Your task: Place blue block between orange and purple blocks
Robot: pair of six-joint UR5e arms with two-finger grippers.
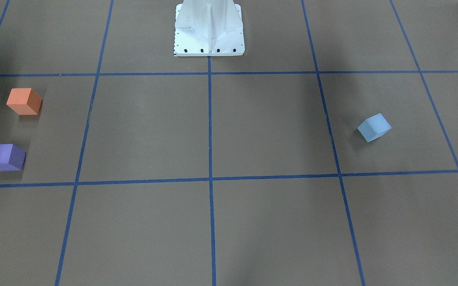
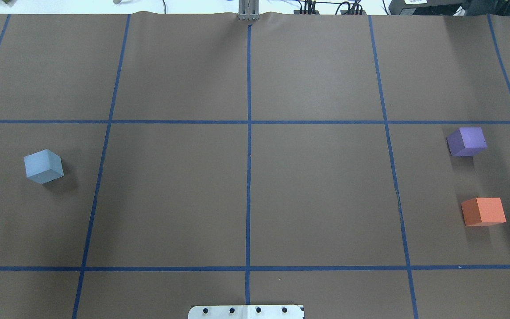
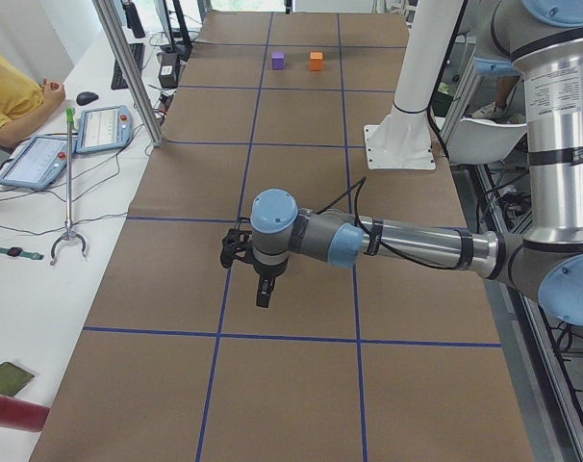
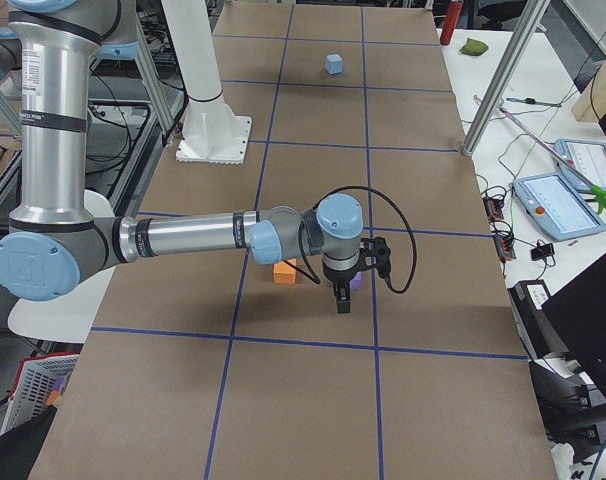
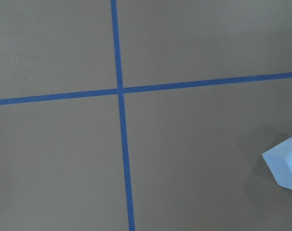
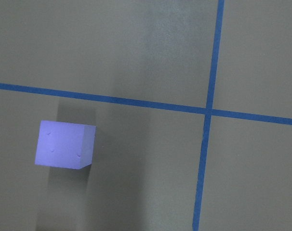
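The light blue block (image 1: 374, 127) sits alone on the brown table on my left side; it also shows in the overhead view (image 2: 43, 166) and at the left wrist view's right edge (image 5: 285, 163). The orange block (image 2: 483, 211) and the purple block (image 2: 467, 141) sit apart on my right side, with a gap between them. The purple block shows in the right wrist view (image 6: 65, 144). My left gripper (image 3: 263, 289) hangs above the table near the blue block. My right gripper (image 4: 341, 298) hangs near the orange and purple blocks. I cannot tell whether either is open or shut.
The white robot base (image 1: 209, 35) stands at the table's middle edge. Blue tape lines (image 2: 249, 177) divide the table into squares. A side bench holds tablets (image 3: 104, 127), and a person in yellow (image 3: 8, 87) sits by it. A metal post (image 4: 503, 75) stands at the table's far side.
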